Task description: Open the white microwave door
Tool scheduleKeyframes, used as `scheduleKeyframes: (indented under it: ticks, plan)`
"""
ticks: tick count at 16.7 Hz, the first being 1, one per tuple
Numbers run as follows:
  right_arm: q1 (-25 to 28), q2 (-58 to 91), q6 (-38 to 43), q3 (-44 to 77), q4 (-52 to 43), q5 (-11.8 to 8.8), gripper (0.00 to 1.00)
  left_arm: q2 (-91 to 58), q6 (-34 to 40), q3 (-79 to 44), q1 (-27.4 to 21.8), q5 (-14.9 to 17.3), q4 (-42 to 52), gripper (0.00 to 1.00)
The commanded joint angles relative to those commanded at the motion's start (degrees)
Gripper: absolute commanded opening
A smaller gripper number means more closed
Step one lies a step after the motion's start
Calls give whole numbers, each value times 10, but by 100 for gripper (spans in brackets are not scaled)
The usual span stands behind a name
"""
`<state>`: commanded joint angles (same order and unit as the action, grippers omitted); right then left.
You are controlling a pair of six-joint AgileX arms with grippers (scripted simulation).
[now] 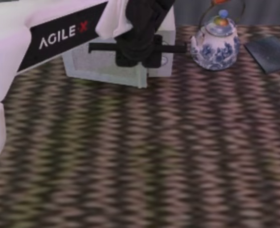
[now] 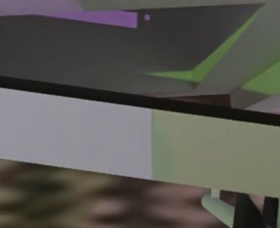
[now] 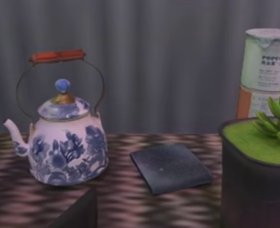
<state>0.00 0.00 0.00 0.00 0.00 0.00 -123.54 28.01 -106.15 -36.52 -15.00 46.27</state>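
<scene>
The left tool [image 1: 139, 50] is working at the front of the white microwave [image 1: 166, 28], at the worktop's [image 1: 140, 156] far edge. The door [image 1: 104, 66] is standing swung partly outward just below the tool, so opening looks underway but not finished. I cannot tell how the tool's fingers are standing. The right arm is sitting parked out of the top view.
</scene>
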Motion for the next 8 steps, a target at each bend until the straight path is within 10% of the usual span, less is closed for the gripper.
scheduleKeyframes:
  ticks: [8]
  plan:
    - [0, 0, 0, 0, 0, 0, 100, 48, -54, 78, 9, 23, -37, 0]
